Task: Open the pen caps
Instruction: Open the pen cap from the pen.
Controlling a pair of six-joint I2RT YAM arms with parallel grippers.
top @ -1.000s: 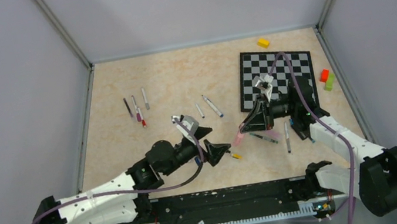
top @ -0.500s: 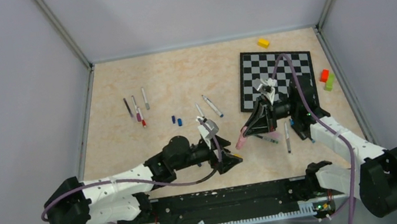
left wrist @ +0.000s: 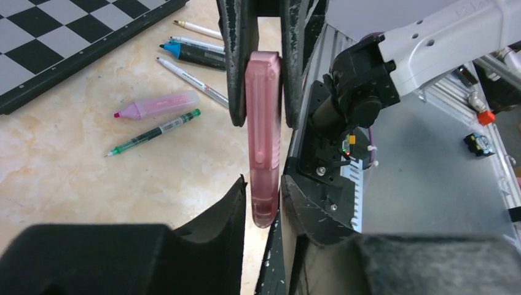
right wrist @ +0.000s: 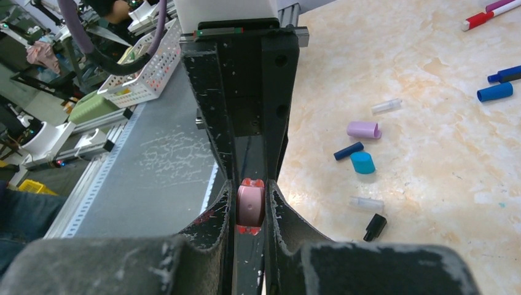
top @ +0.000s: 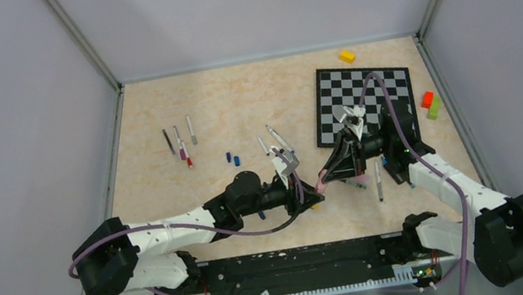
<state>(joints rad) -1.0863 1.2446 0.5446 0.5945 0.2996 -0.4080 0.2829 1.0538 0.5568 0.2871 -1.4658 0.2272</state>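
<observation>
— What do we have at the grip?
— Our right gripper [right wrist: 250, 195] is clenched on the pink pen [left wrist: 263, 110], which hangs above the table [top: 221, 106] near its near edge. Our left gripper [left wrist: 264, 179] faces it nose to nose. Its fingers [left wrist: 236, 203] hug the pink cap [left wrist: 264, 206], but we cannot tell whether they clamp it.
— And around them?
— To the right, a pink highlighter [left wrist: 156, 104] and a green pen [left wrist: 153, 132] lie beside the chessboard [left wrist: 61, 55]. To the left sit a lilac cap [right wrist: 364, 129], a blue cap [right wrist: 362, 163] and a black cap [right wrist: 375, 227].
— Containers?
— A white basket [right wrist: 150, 67] stands off the table. We cannot make out its contents.
</observation>
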